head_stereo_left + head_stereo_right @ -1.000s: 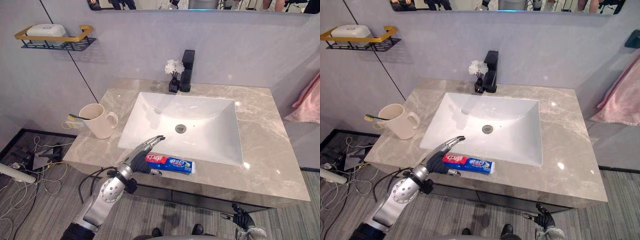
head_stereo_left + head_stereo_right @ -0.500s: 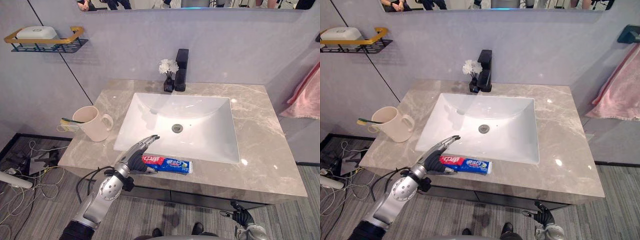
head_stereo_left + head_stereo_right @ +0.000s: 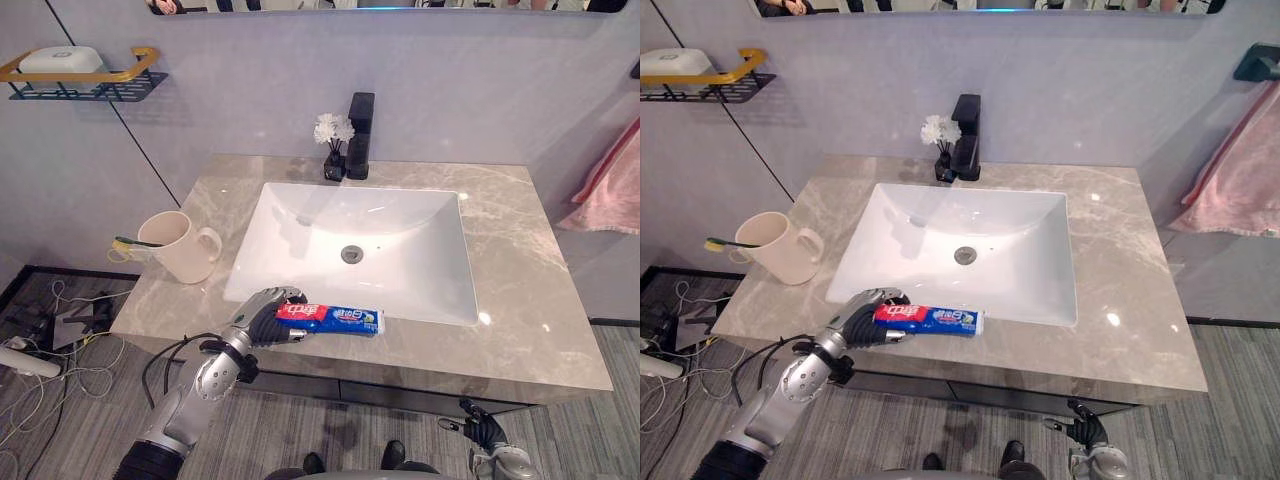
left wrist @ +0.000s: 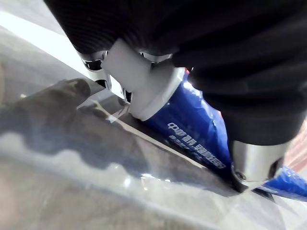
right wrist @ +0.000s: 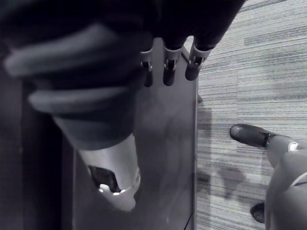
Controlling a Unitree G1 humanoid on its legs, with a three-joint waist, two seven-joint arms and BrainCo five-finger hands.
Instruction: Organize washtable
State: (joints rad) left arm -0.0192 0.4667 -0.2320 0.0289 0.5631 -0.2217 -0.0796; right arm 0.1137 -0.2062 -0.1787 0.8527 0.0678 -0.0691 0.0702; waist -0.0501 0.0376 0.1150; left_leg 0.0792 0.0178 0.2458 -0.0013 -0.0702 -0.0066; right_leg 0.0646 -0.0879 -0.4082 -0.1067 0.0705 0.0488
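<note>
**Left hand closed on the toothpaste at the front of the bench**

The robot's left hand (image 3: 262, 318) was at the bench's front edge, a little left of the middle. Its fingers were curled round the red end of the toothpaste tube (image 3: 340, 319). In the left wrist view the tube's blue body (image 4: 192, 129) ran out from under the dark cover, low over the marbled top. From where I stood I could not tell whether it was resting on the stone or just clear of it.

The tube lay lengthwise along the front edge, on the strip between that edge and the front rim of the sink (image 3: 400, 230). Its blue end pointed towards the right edge.

Further out on the bench (image 3: 520, 300), a cream mug (image 3: 180, 248) stood near the left edge with its handle turned towards the sink. A toothbrush (image 3: 135, 241) lay across its mouth and stuck out over the side. At the middle of the back edge stood a black tap (image 3: 360, 122), with a small vase of white flowers (image 3: 330, 135) just beside it.

On the wall to the left hung a gold-railed shelf (image 3: 85, 75) carrying a white soap box (image 3: 55, 60). A pink towel (image 3: 610, 190) hung beyond the right edge.

The right hand (image 3: 482, 430) hung low, below the front right corner, with loose fingers and nothing in it.
</note>
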